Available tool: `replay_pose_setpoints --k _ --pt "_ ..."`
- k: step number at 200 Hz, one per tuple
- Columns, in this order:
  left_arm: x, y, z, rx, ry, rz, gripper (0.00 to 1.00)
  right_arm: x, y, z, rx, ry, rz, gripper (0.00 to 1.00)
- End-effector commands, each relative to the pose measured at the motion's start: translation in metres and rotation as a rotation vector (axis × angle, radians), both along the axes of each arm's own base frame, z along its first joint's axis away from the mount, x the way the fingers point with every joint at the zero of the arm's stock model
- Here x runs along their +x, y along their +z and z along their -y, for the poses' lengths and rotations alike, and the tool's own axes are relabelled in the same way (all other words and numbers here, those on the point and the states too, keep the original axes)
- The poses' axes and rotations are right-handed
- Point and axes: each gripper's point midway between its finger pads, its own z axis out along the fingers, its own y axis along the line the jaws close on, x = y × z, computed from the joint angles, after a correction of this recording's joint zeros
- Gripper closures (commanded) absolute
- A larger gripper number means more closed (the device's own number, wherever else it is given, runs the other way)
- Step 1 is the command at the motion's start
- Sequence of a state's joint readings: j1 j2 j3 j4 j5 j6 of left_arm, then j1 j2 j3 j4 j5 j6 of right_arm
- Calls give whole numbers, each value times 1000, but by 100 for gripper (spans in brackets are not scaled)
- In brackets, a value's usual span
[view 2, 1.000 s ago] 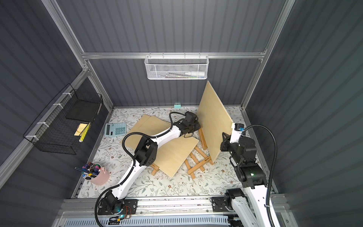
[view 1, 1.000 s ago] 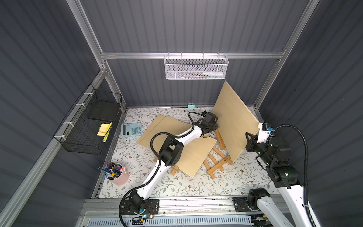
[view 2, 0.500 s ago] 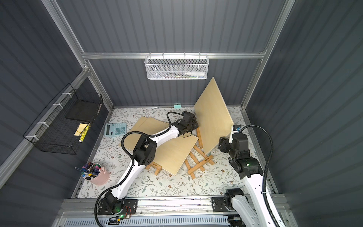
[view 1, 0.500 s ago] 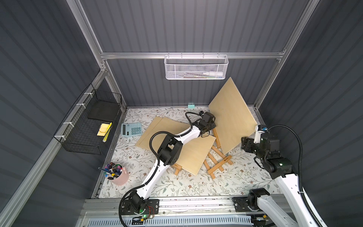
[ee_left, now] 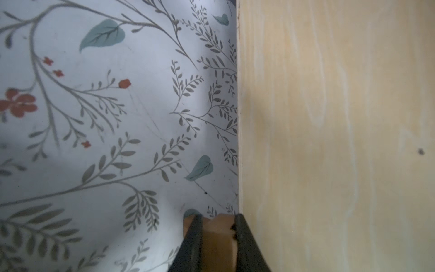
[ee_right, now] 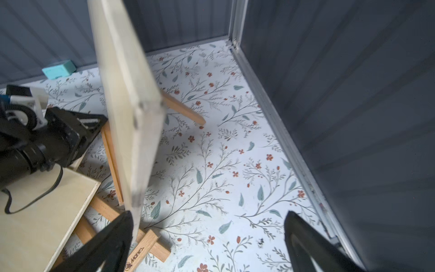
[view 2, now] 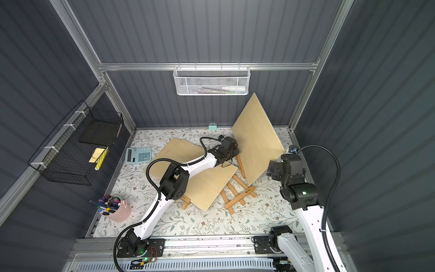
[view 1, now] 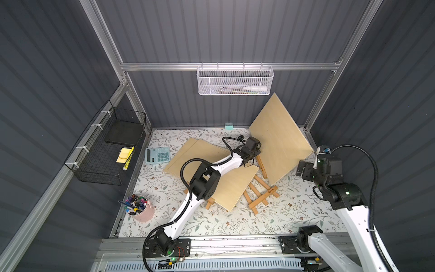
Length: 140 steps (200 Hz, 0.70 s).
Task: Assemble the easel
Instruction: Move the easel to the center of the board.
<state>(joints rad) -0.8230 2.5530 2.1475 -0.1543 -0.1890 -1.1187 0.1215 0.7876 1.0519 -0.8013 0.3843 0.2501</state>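
Released by the right fingers (ee_right: 110, 245), the board (view 1: 280, 141) has tipped farther back at right of centre in both top views; those fingers have sprung wide apart and stand empty just beside its right edge. Nearer, the easel (view 1: 264, 200) sits mid-frame on the desk (view 1: 211, 223), partly under a second board (view 1: 235, 186). Farther back, the left fingers (ee_left: 191, 245) pinch its far wooden end.

Top views: you get bright, even light from above, soft shadows, no glare on the tabletop (view 1: 211, 223); frame rails (view 1: 110, 42) splay toward the edges. Left wrist: dim, and the upright board (ee_left: 329, 117) beside the left hand (ee_left: 217, 219) is fairly sharp. Right wrist: the board edge nearest the right hand (ee_right: 208, 216) is smeared, and its fingers (ee_right: 113, 235) are out of focus.
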Motion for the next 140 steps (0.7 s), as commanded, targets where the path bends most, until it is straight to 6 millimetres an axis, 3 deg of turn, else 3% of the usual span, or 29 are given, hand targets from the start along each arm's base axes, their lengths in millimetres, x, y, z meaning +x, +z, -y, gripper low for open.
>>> replay_pose_setpoints --k 1,17,35,51,64,73,101,118,130,140 --pt "-28 -25 0 71 -19 -69 100 -19 42 21 -81 -84 80 1" --pt "-28 -22 -3 81 -15 -61 100 -17 73 12 -104 -3 154 1" --pt "-27 -10 -7 99 -14 -25 99 -8 105 -19 -90 198 221 1" --pt "-24 3 -11 117 -13 10 86 1 123 -56 -22 388 251 1" --pt "-22 14 -14 128 -14 37 72 8 126 -85 54 509 246 1" --pt "-21 22 -16 138 -15 59 60 13 121 -105 103 578 228 1" --pt "-19 44 -25 163 1 111 41 27 77 -156 115 688 109 1" --pt "-16 64 -35 182 21 150 30 28 51 -175 139 717 40 1" --pt "-12 82 -53 227 65 176 27 30 34 -187 205 729 -3 1" --pt "-10 97 -81 301 139 187 24 30 21 -193 251 722 -37 1"
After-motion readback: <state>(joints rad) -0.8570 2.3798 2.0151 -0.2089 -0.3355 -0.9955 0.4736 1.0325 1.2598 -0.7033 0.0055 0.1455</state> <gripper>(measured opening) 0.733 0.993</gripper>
